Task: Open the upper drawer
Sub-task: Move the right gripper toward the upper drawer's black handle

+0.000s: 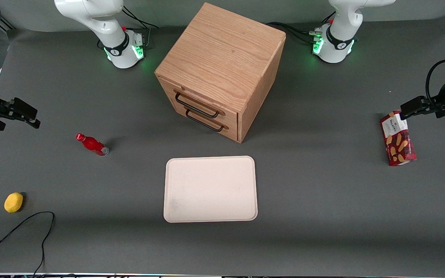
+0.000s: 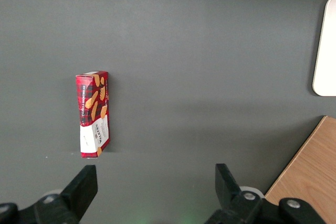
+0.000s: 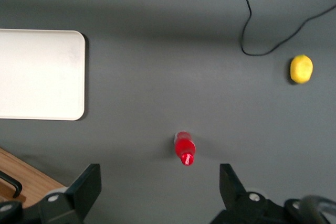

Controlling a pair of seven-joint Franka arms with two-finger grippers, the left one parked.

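gripper [image 1: 33, 117] open, hovering high over counter [image 1: 322, 212] at working arm's end | upper drawer [image 1: 203, 101] shut in cabinet [image 1: 222, 58] (topmost of two) | stiff, likely slides smoothly; grab black bar handle [image 1: 196, 106] mid-span

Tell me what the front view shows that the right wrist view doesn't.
Front only: the upper drawer, shut, with the whole oak cabinet, the biscuit box, and the gripper hovering open at the working arm's end of the table. Right wrist only: nothing extra. Both: the red bottle, the yellow ball, the tray.
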